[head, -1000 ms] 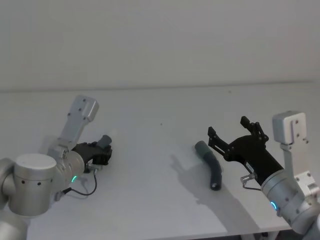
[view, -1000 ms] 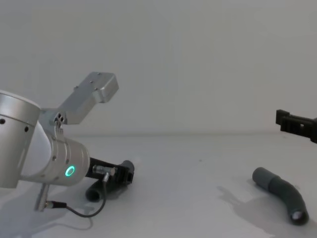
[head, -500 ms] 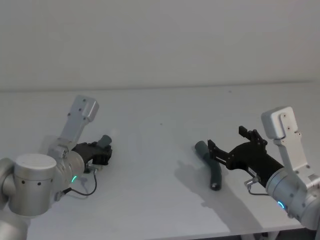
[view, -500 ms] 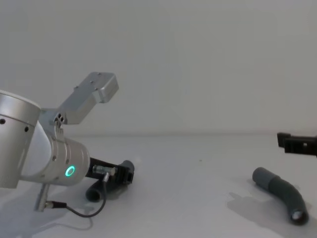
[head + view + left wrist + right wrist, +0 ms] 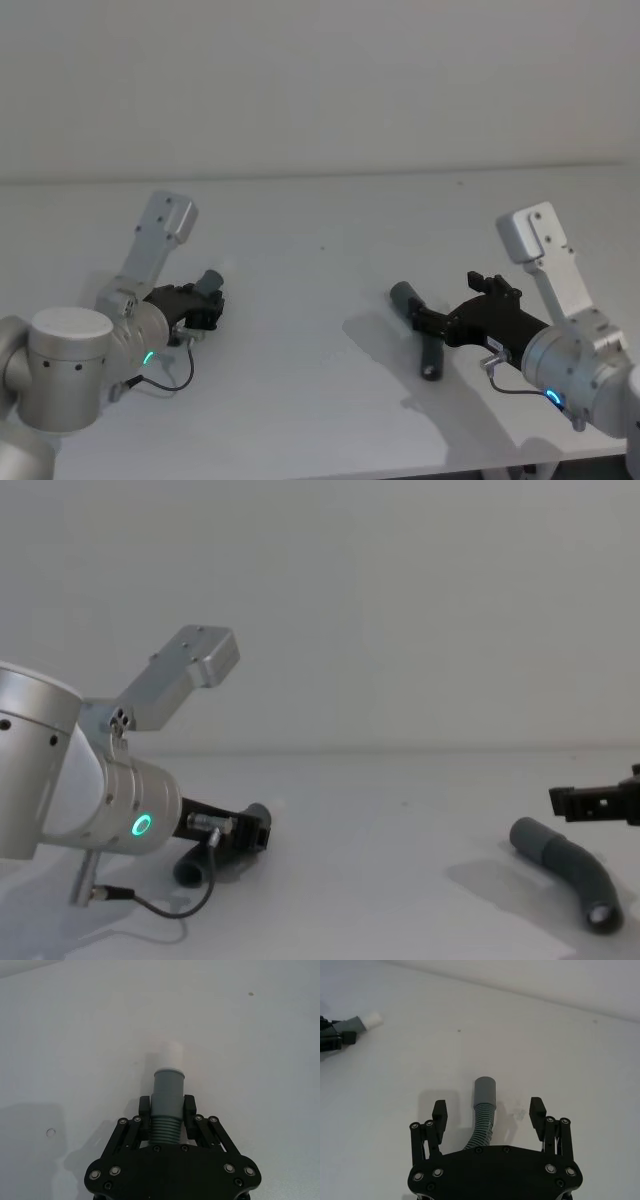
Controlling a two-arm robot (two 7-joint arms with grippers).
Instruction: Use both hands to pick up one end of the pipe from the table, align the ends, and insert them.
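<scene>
White matte table before me, spanning head frame left to right. Plain grey pipe piece lies flat on it at lower right of chest frame, curved, open end toward frame bottom. White-tipped pipe piece sits left of centre in head frame, well apart from the first; whether it rests fully on the surface, cannot tell. Small dark speck mid-table.

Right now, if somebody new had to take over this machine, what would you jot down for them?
Left gripper: fingers shut on the white-tipped pipe piece, low at the left side of the table, white spigot sticking out past them.
Right gripper: open, fingers either side of the sleeve piece, which lies on the table on the right.
Done: one piece gripped.
To do: close on the sleeve piece, lift, line up the ends, push spigot into sleeve.
</scene>
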